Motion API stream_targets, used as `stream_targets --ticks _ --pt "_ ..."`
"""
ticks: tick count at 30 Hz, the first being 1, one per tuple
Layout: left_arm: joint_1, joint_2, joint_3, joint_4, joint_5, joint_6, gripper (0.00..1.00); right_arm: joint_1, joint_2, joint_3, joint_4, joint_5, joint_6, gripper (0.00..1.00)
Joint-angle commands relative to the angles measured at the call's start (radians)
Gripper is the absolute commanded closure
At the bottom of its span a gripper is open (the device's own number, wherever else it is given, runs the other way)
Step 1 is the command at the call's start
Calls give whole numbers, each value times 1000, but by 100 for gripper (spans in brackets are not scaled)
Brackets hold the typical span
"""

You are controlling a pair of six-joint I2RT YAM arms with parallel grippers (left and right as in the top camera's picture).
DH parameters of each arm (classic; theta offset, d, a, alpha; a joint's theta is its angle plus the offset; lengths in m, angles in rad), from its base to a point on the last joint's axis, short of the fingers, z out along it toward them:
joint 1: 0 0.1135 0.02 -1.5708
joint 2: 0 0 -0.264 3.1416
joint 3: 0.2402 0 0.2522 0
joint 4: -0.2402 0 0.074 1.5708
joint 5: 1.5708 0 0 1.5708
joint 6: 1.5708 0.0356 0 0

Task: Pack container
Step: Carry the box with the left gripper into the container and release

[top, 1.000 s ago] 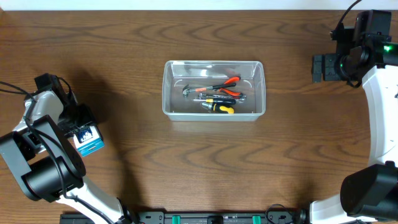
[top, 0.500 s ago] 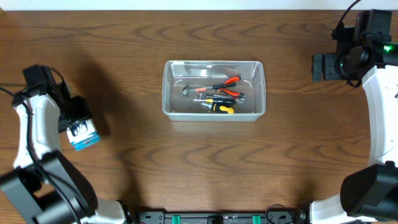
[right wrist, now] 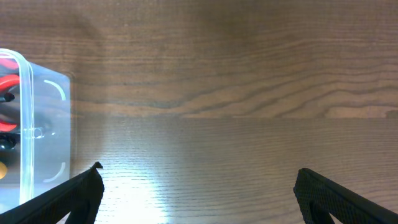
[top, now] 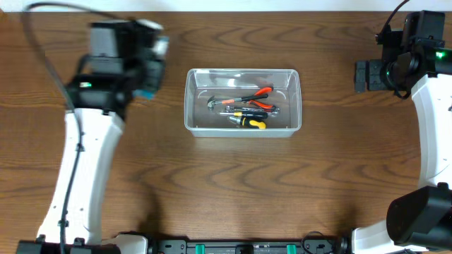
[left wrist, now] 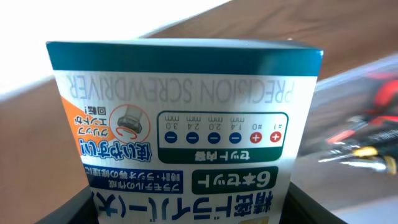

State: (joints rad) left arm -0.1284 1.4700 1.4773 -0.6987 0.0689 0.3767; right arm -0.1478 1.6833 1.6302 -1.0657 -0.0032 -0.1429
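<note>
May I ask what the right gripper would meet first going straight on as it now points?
Most likely the wooden table; the container lies to one side of the right gripper, off its line.

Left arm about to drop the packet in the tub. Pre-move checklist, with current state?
1. Grip: the screwdriver packet sits between the fingers of the left gripper: ok.
2. Packet over the container: not ok. In the overhead view it is outside the left wall.
3. Room inside: the tools lie around the middle, with bare floor along the far side and at the right end: ok.
4. Right gripper out of the way: ok. It is open, empty and off to the container's right.
5. Packet height above the rim: cannot tell, because the overhead view is blurred there.
</note>
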Motion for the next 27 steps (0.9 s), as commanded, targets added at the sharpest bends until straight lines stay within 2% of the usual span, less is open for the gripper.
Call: stream_targets --ticks 1,5,10,18,23,26,27 --pt "-137 20 14 49 3 225 94 -8 2 2 -2 6 -11 1" --pt "-273 77 14 97 3 329 94 -8 2 2 0 6 -12 1" --pt "-376 196 14 126 3 345 94 -8 2 2 0 6 -12 1" --pt "-400 413 14 124 3 345 94 -8 2 2 -2 6 -12 1" --pt "-399 468 13 90 3 344 94 -8 2 2 -2 6 -12 1" --pt "-399 473 13 68 3 344 88 -8 2 2 -1 7 -12 1" --pt "-399 473 13 62 3 345 79 -8 2 2 0 7 -12 1"
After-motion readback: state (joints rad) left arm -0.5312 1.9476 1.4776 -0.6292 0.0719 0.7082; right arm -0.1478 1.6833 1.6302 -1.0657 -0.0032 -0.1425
